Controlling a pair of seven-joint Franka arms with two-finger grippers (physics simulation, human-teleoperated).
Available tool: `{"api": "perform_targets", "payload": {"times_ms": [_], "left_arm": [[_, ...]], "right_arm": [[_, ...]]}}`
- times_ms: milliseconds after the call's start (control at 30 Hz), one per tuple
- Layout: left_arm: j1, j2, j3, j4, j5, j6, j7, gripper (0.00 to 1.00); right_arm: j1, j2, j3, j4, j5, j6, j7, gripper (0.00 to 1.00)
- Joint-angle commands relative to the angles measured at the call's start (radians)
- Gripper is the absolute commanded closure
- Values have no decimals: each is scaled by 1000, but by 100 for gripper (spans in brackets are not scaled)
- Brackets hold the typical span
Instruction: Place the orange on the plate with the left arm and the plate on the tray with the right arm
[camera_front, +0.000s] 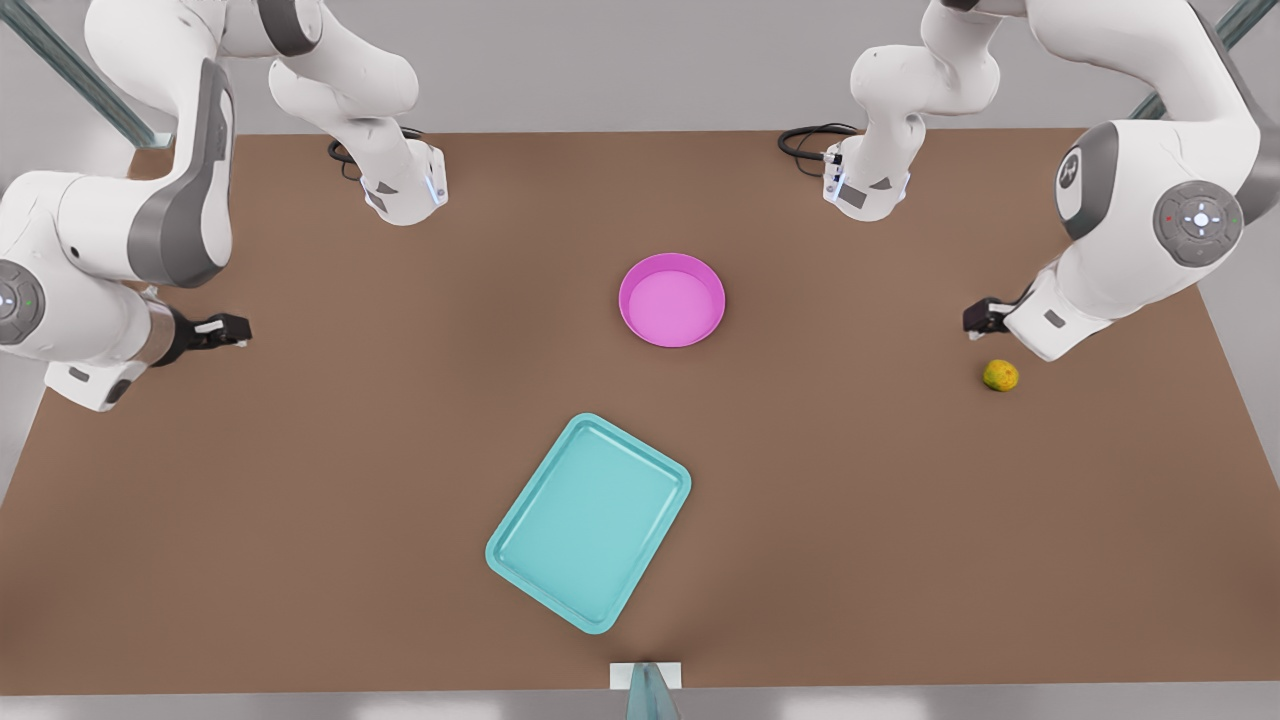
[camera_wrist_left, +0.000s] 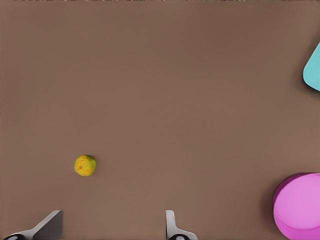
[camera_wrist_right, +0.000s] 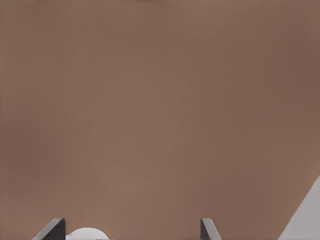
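No readable text, label, brand, number or sign anywhere. Only wordless marks: a round control pad with small white symbols and red and green dots on the grey joint cover (camera_front: 1198, 221) of the arm at the front view's right, above the orange (camera_front: 1000, 375); a faint round emblem, not legible, on the neighbouring grey cover (camera_front: 1072, 175); small dark triangular marks on the two arm bases (camera_front: 868, 190) beyond the plate (camera_front: 671, 299). Nothing legible on plate, tray (camera_front: 589, 520), orange or table (camera_front: 900, 520).
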Motion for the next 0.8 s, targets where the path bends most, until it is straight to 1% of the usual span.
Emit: {"api": "perform_targets", "payload": {"times_ms": [0, 67, 100, 133, 167, 200, 267, 300, 367, 433, 567, 633, 767], "left_arm": [[-1, -1, 2, 0, 2, 25, -2, 0], [5, 10, 17, -32, 2, 28, -13, 0], [5, 46, 61, -107, 0, 72, -25, 0], [13, 89, 86, -113, 0, 146, -13, 0], [44, 137, 109, -179, 0, 283, 29, 0], [50, 140, 164, -286, -3, 460, 123, 0], [99, 183, 186, -456, -11, 701, 161, 0], [104, 188, 200, -486, -11, 743, 170, 0], [140, 237, 207, -492, -11, 795, 196, 0], [153, 241, 207, -562, -11, 862, 236, 0], [156, 238, 223, -628, 0, 869, 492, 0], [156, 237, 243, -653, 0, 919, 513, 0], [157, 229, 266, -688, 0, 930, 584, 0]], "right_arm": [[-4, 9, -1, 11, 30, 91, -109, 0], [-6, 9, -1, 11, 30, 89, -109, 0], [-18, 9, -2, 11, 30, 88, -110, 0], [-15, 9, -1, 11, 30, 88, -109, 0], [-15, 9, -2, 11, 30, 86, -110, 0], [-15, 9, -2, 11, 30, 86, -110, 0], [-17, 9, -1, 11, 16, 83, -112, 0], [-17, 9, -2, 11, 18, 83, -110, 0], [-15, 9, -2, 11, 12, 82, -115, 0], [-15, 9, -2, 11, 13, 82, -114, 0], [-17, 17, -2, 11, 15, 83, -110, 0], [-17, 23, -2, 11, 15, 83, -110, 0], [-24, 29, -4, 11, 19, 82, -112, 0]]}}
